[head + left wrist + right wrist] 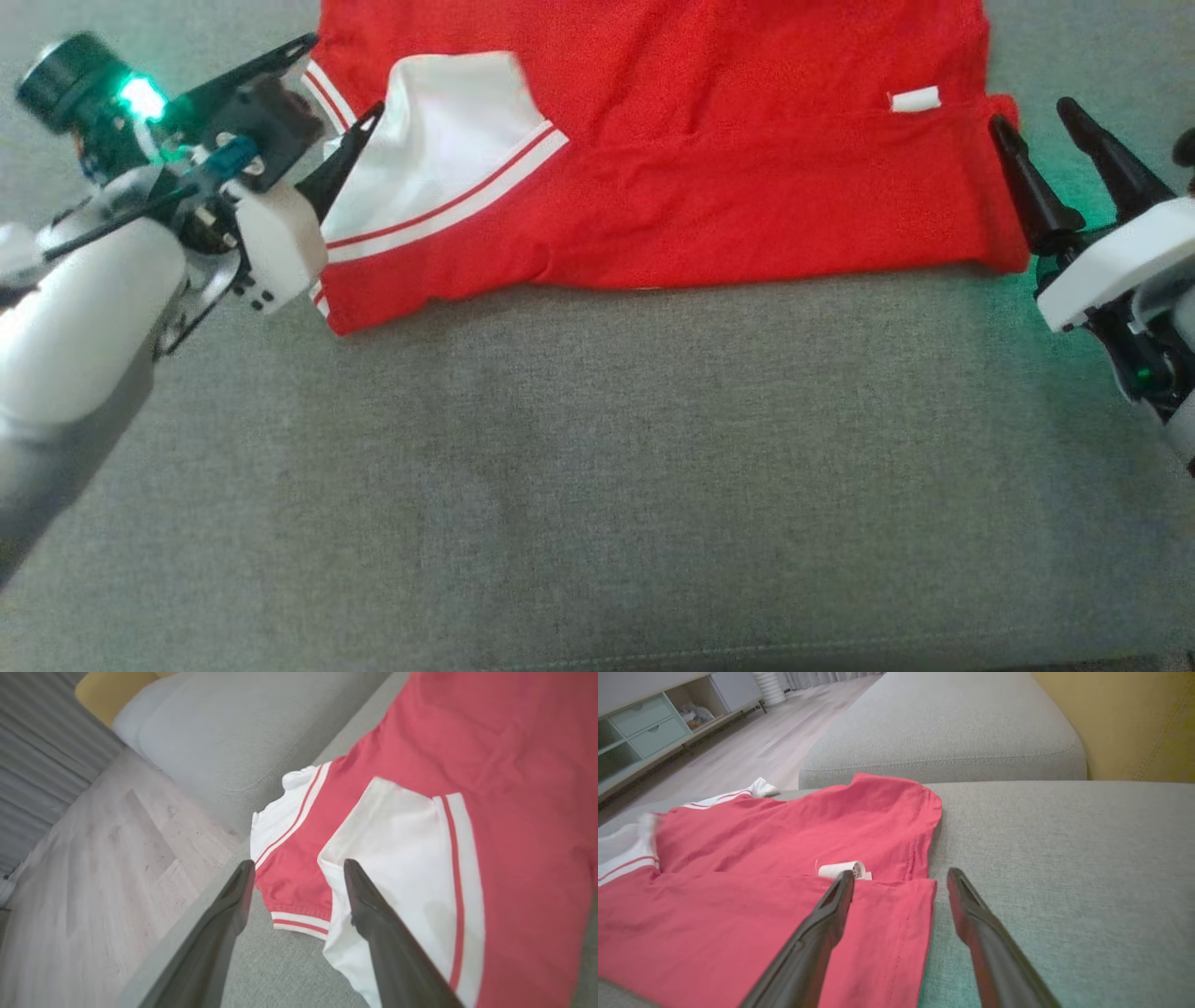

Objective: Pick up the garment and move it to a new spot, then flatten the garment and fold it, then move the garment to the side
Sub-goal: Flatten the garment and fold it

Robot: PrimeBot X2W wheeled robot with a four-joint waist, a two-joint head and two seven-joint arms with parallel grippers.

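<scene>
Head view: red garment [709, 187] lies on grey sofa cushion [597, 467], long axis left-right, white sleeves [448, 140] toward the robot's left. Left tool [345, 73] and right tool [1031, 112] flank its ends, wide open, empty.
Left wrist view: pale wood floor [93, 858].
Right wrist view: drawer cabinet [644, 723] beyond.

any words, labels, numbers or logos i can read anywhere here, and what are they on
None of the text here can be read.
The white label on the red garment: a small dark mark at one end, too blurred to read.
The white sleeve with its red stripe: plain, no lettering.
The grey sofa: no print visible.
</scene>
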